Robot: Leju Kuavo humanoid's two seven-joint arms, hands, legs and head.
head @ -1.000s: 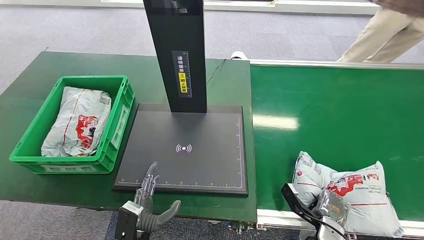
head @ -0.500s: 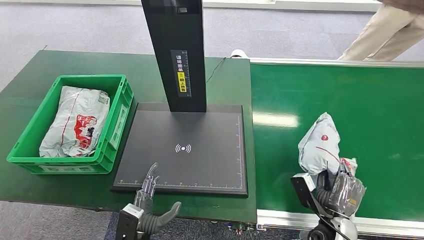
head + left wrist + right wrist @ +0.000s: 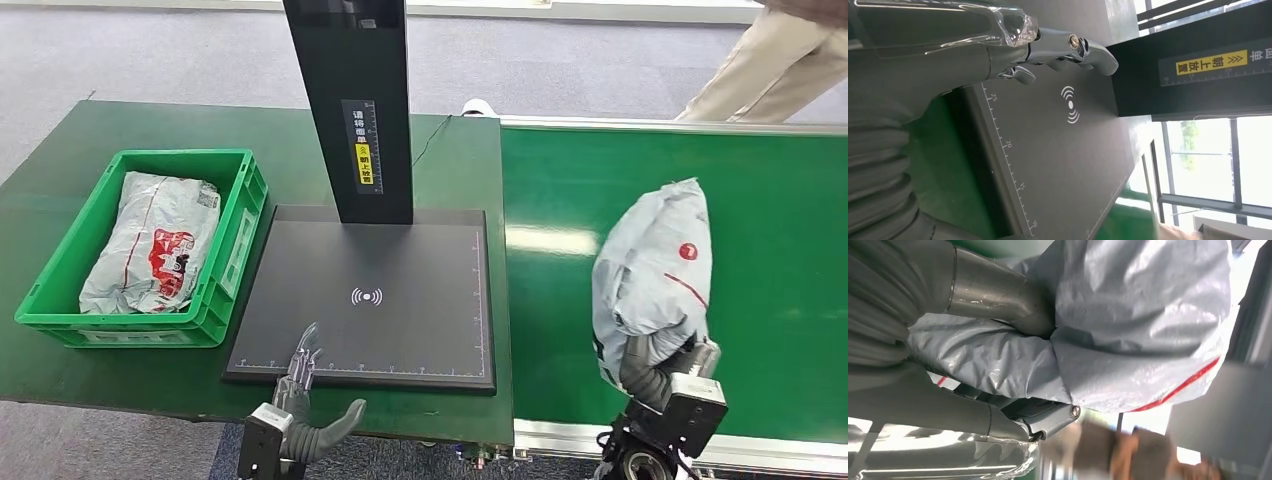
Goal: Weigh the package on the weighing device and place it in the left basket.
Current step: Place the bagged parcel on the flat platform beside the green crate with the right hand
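Observation:
A grey plastic mail package [image 3: 655, 265] with red print hangs upright above the green conveyor belt [image 3: 770, 230], gripped from below by my right hand [image 3: 655, 365]. In the right wrist view the thumb and fingers [image 3: 998, 295] clamp the crumpled grey package [image 3: 1128, 330]. The black weighing device [image 3: 370, 300] with its tall black column [image 3: 355, 100] lies to the left of the package. My left hand [image 3: 300, 385] hovers at the scale's near edge with fingers spread and nothing in it; its fingers [image 3: 1063, 47] reach over the plate. The green basket [image 3: 75, 255] stands at the far left.
Another grey package [image 3: 155, 245] lies inside the green basket. A person's legs [image 3: 770, 65] stand at the far right behind the belt. A thin cable [image 3: 432, 135] runs across the green table behind the scale.
My right hand has lifted the package off the belt and raised it higher, turning it upright. The left hand has stayed in place.

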